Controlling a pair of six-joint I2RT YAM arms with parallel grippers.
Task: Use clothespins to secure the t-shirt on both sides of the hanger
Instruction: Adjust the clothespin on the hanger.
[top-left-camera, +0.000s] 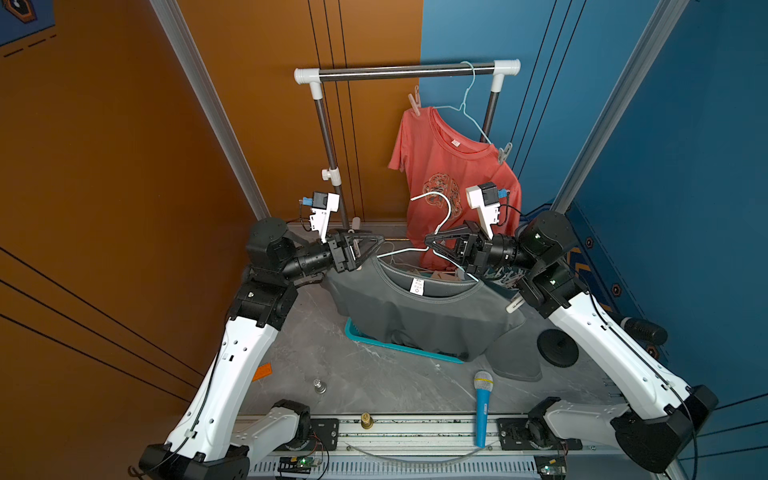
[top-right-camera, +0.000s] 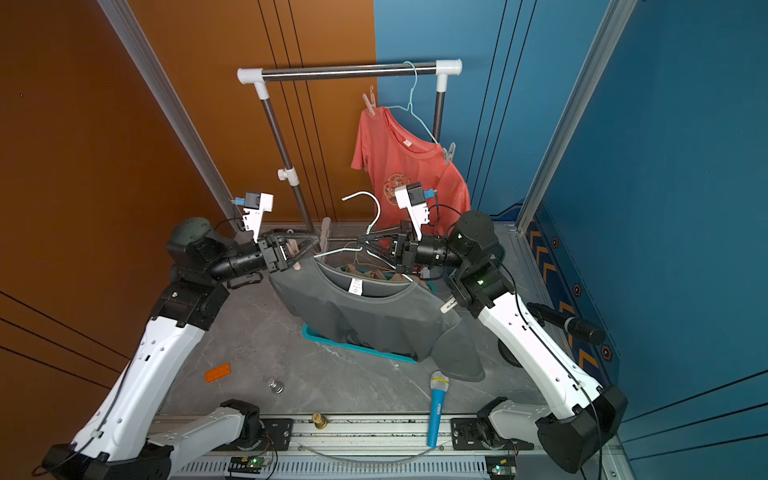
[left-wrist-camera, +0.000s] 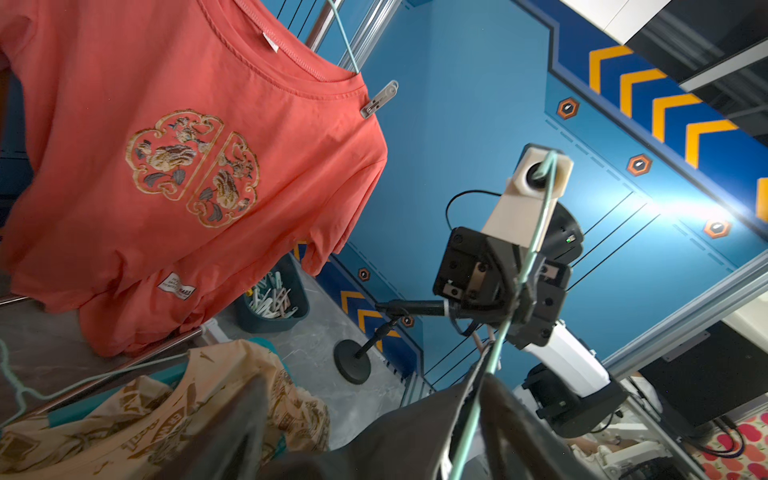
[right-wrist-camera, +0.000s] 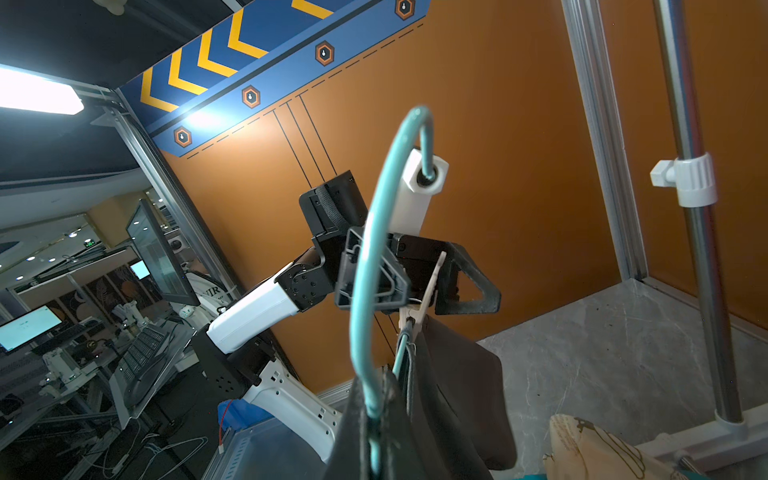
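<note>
Both arms are reaching inward; the left pincer is gaping, released, around the clothespin; the right pincer is clenching the hanger.

Left gripper jaws apart, right gripper jaws together

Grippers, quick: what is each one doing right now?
Left gripper: open, jaws either side of the clothespin clipped on the grey shirt.
Right gripper: closed on the hanger, near its neck.
</note>
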